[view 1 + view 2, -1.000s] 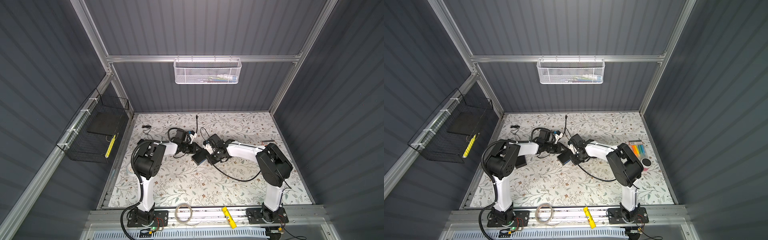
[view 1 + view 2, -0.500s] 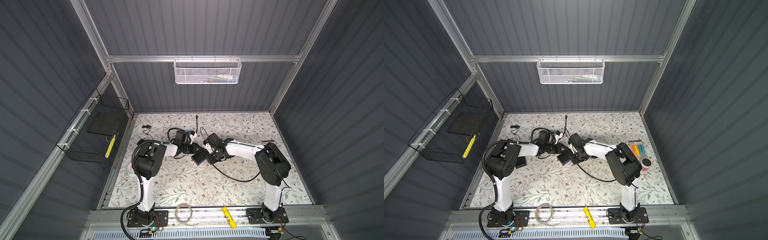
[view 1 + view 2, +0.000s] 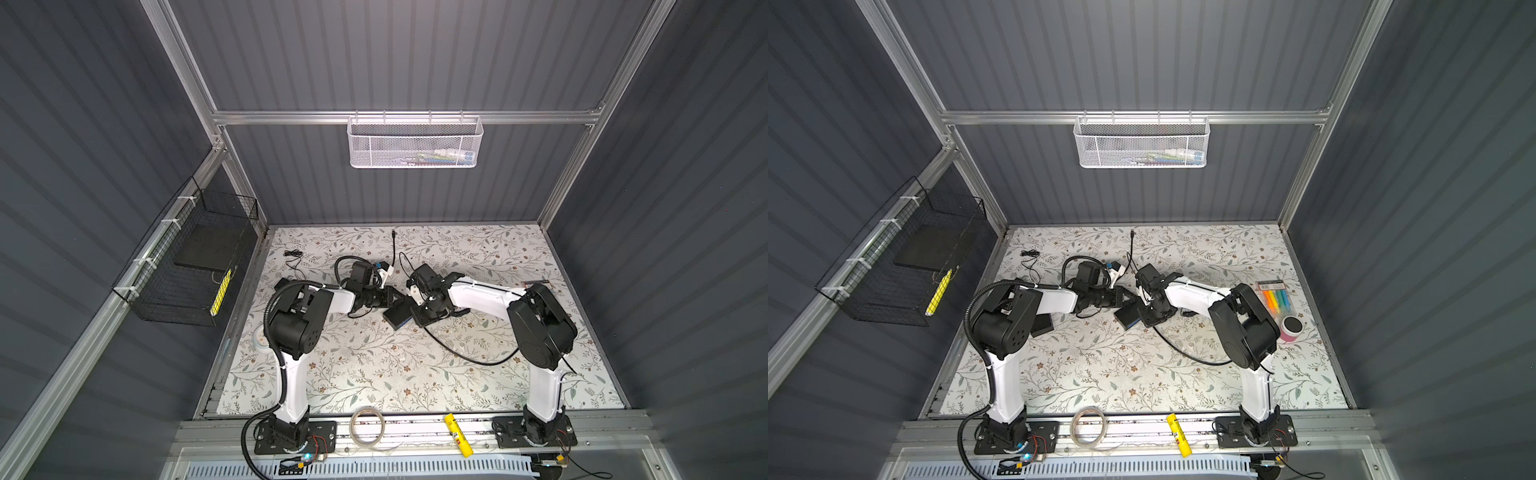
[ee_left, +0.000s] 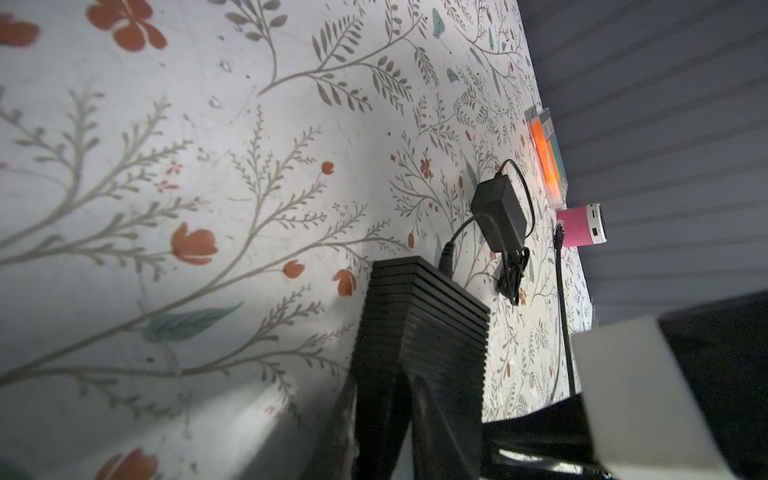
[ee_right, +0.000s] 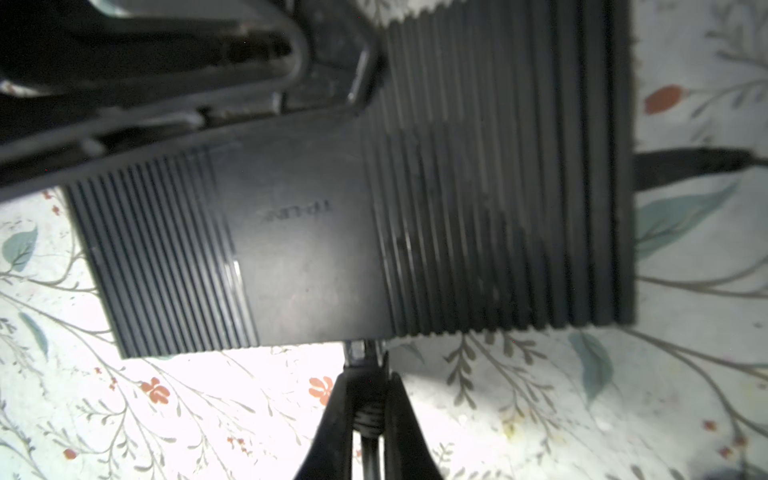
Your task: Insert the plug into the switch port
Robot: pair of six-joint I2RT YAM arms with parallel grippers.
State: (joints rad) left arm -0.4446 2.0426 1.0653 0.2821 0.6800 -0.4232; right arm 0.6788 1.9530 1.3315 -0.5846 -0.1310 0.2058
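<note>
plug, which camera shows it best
The right wrist view: the plug sits close up between the right gripper's jaws, at the switch's edge. In both top views the gripper covers it; the left wrist view misses it.

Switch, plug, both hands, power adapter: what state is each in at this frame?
left hand: shut on the switch, at one edge.
right hand: shut on the plug.
switch: held by the left hand; whether it is lifted cannot be told.
plug: tip at the switch's side; whether it is seated cannot be told.
power adapter: lying on the table, untouched.
</note>
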